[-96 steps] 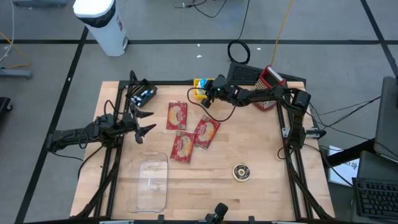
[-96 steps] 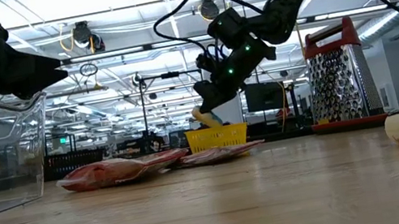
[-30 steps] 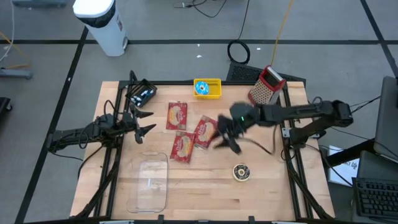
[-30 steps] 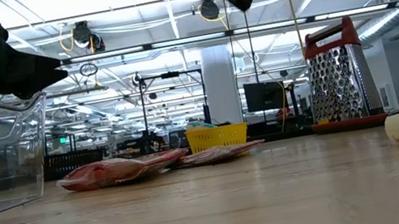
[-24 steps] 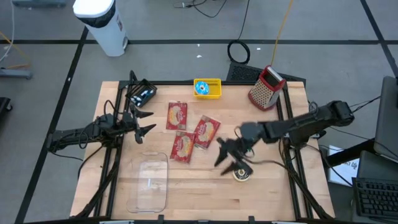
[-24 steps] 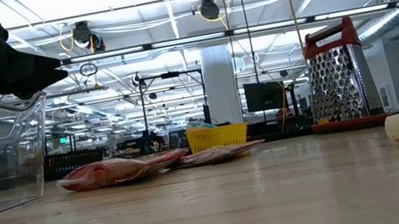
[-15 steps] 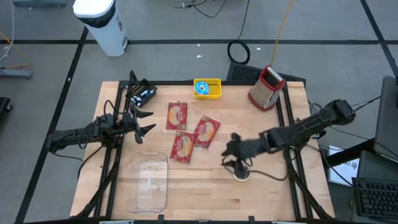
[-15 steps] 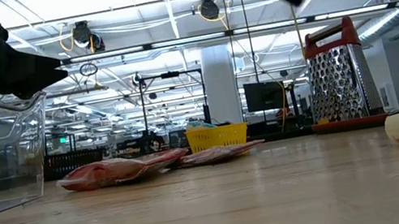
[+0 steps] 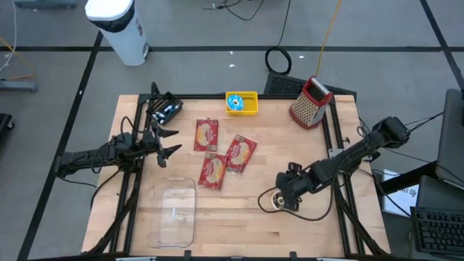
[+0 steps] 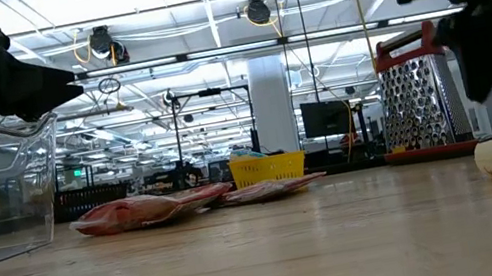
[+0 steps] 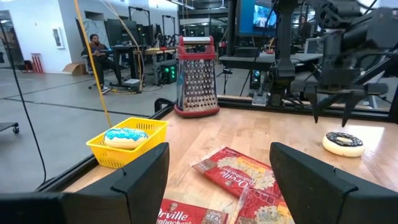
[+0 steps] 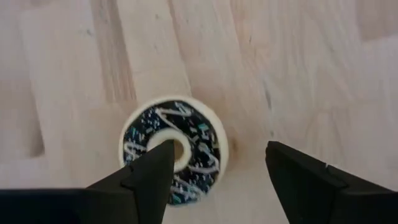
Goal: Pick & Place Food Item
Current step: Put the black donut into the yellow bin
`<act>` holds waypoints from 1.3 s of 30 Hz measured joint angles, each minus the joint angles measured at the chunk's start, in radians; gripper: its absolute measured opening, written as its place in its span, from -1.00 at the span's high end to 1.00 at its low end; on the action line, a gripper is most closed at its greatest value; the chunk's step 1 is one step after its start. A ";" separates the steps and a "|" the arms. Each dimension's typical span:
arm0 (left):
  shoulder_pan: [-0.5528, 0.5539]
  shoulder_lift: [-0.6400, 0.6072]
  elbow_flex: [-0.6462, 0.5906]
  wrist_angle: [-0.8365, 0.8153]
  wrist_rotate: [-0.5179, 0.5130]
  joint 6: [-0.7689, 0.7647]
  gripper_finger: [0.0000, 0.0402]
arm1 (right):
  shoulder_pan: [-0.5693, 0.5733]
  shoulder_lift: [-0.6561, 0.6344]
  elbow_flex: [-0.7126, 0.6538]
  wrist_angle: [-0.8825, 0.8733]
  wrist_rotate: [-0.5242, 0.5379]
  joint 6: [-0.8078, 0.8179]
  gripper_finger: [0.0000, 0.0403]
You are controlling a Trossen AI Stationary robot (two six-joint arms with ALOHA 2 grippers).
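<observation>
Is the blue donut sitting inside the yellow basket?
Yes, the blue donut lies in the yellow basket at the table's edge.

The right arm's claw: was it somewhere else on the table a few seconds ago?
Yes. In the high view the right gripper has moved from beside the yellow basket at the table's far edge to above the dark-iced donut near the front, fingers open.

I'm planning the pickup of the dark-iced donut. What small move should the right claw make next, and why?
Probably shift slightly to centre, then lower. The right claw is open above the donut, but the donut sits under one finger instead of midway, and the fingers are not yet around it on the table.
</observation>
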State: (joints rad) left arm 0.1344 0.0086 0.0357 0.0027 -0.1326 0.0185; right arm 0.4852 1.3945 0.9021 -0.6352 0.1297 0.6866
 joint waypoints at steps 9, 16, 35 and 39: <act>0.000 0.000 0.000 0.001 0.000 0.000 -0.40 | 0.001 -0.001 -0.128 0.190 -0.043 0.008 -0.13; 0.000 0.000 0.000 0.001 0.000 0.000 -0.40 | 0.001 -0.001 -0.177 0.325 -0.058 0.008 -0.13; 0.000 0.000 0.000 0.001 0.000 0.000 -0.40 | -0.028 0.131 -0.109 0.390 -0.103 -0.118 -0.12; 0.000 0.000 0.000 0.001 0.000 0.000 -0.40 | -0.035 0.108 -0.074 0.326 -0.105 -0.146 -0.12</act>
State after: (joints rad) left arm 0.1342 0.0085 0.0357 0.0036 -0.1326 0.0185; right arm 0.4500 1.5028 0.8281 -0.3094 0.0248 0.5410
